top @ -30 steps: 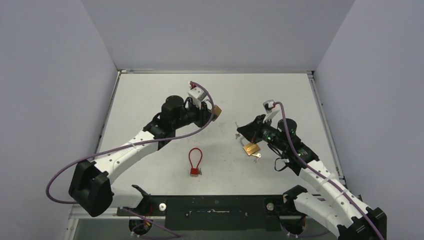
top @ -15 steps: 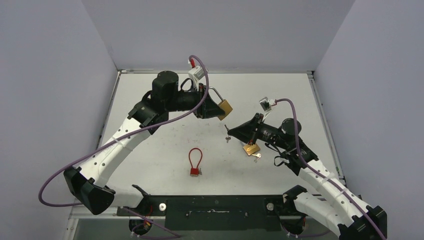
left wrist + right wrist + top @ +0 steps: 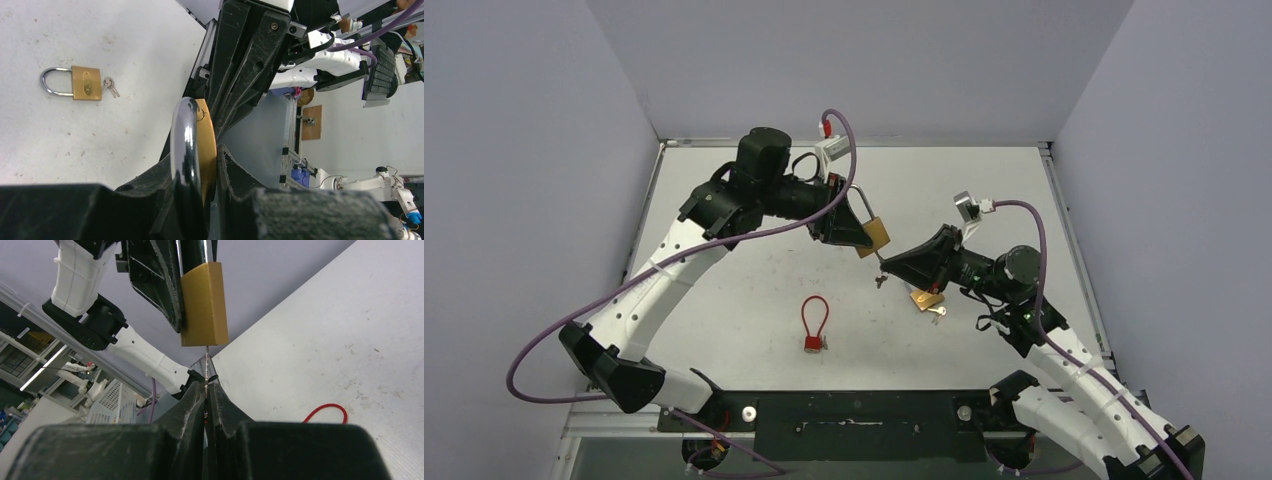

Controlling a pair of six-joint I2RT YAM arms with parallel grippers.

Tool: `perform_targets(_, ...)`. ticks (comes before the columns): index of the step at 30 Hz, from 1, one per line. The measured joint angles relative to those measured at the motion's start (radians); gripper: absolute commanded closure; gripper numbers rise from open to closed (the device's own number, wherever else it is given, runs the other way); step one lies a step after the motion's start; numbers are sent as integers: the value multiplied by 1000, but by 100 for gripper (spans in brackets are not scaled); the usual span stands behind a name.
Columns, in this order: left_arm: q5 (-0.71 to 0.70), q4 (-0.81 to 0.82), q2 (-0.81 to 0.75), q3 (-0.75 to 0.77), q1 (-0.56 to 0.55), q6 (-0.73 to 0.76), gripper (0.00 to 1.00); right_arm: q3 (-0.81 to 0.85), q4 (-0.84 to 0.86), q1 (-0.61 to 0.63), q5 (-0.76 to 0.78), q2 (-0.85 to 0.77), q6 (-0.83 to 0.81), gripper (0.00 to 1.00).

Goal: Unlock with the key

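Top view: the left tool (image 3: 849,232) pinches one padlock (image 3: 874,235) above the middle of the bench (image 3: 724,300), with open room all round. The right tool (image 3: 886,266) pinches a key (image 3: 880,276). A spare padlock (image 3: 927,298) and one red lock (image 3: 814,322) lie on the bench.
Left wrist: the shackle (image 3: 184,140) is clamped, its long axis along the tool.
Right wrist: the key points up, with its tip at the padlock's underside.

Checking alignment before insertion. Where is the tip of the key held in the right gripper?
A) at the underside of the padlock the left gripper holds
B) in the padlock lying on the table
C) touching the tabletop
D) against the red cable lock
A: in the right wrist view the key, pinched in the right gripper, rises straight up to meet the bottom face of the brass padlock, which the left gripper holds in the air.
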Motion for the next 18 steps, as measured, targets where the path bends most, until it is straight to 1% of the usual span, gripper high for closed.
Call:
perform_targets(6, 14, 6, 1, 0, 5, -11, 100, 0, 36, 0, -10, -5, 24, 100)
perform_targets(10, 25, 36, 1, -4, 8, -35, 100, 0, 54, 0, -11, -5, 37, 100)
perform_targets(18, 62, 123, -16, -61, 20, -87, 100, -1, 73, 0, -11, 5, 58, 100)
